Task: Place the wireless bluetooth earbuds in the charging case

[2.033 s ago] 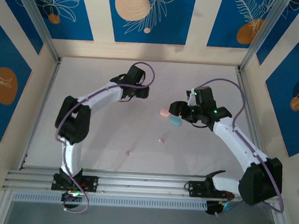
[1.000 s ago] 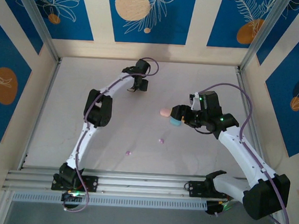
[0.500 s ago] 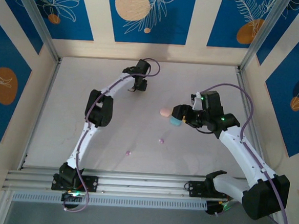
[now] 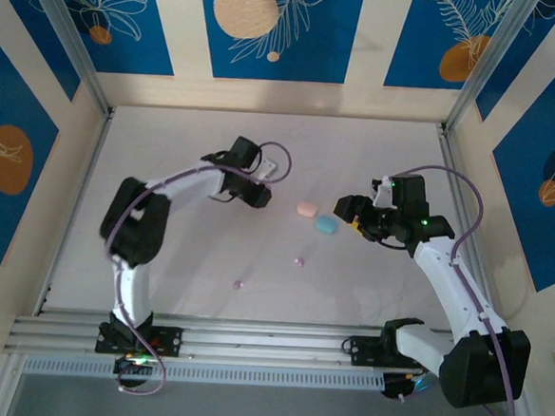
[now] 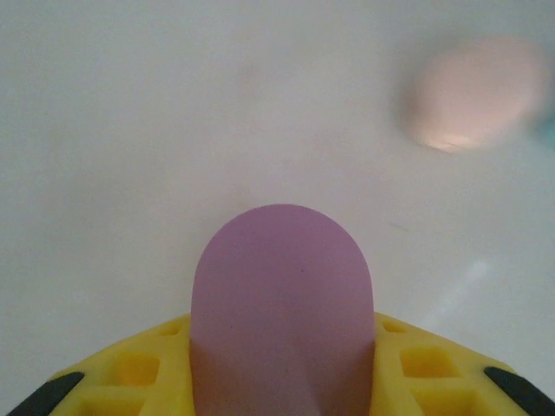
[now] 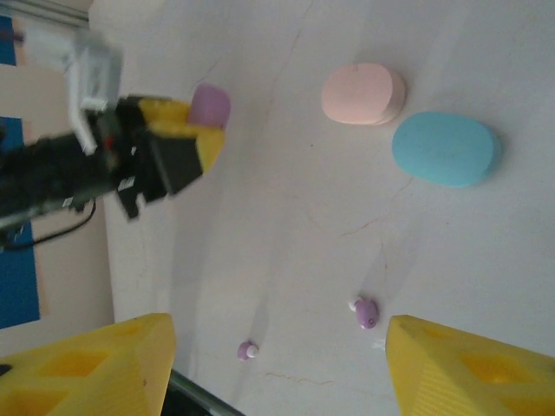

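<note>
Two purple earbuds lie on the white table: one (image 4: 299, 262) (image 6: 365, 312) nearer the cases, the other (image 4: 238, 284) (image 6: 247, 349) closer to the front rail. My left gripper (image 4: 257, 195) (image 5: 282, 351) is shut on a purple oval case (image 5: 282, 303) (image 6: 210, 106), which sticks out past its yellow fingers (image 5: 130, 373). A pink case (image 4: 306, 210) (image 6: 362, 94) and a blue case (image 4: 325, 225) (image 6: 446, 147) lie side by side mid-table. My right gripper (image 4: 350, 211) (image 6: 277, 373) is open, right of the blue case, with both purple buds visible between its fingers (image 6: 87, 364).
The table (image 4: 198, 260) is walled on three sides, with metal posts at the back corners. The front rail (image 4: 268, 345) carries both arm bases. The left arm (image 6: 78, 165) reaches in from the left in the right wrist view.
The left arm has pulled back from the far side toward mid-table, now holding the purple case. The right gripper has drawn back to the right, off the blue case.
</note>
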Robot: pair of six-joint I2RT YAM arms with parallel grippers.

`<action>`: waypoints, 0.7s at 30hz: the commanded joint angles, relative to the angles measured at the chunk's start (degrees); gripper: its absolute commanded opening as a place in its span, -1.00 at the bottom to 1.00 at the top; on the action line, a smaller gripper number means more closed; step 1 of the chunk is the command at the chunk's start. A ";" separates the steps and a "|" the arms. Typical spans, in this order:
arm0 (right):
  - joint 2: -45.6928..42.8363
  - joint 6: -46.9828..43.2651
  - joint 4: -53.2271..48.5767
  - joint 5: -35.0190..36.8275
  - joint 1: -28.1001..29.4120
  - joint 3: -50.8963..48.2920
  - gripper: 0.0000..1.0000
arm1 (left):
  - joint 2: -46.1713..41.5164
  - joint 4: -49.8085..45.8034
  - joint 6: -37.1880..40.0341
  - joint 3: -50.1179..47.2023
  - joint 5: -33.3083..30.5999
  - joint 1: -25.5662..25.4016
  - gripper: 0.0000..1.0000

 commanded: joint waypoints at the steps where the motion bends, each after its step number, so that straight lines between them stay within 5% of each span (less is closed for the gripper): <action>1: 1.99 1.10 2.11 -8.31 -0.38 -0.10 0.30 | -11.40 11.23 8.26 -10.36 15.65 -0.89 -0.47; 5: 5.11 3.00 5.06 -15.96 -0.10 1.02 0.24 | -23.34 18.36 13.59 -20.55 25.25 -0.85 -0.47; 12: 6.99 5.28 6.72 -24.61 2.62 5.30 0.18 | -32.14 14.36 16.59 -20.92 30.56 -0.94 -0.45; 21: 7.95 5.26 3.04 -25.58 10.69 13.76 0.25 | -35.50 10.56 19.55 -19.50 26.51 -2.69 -0.46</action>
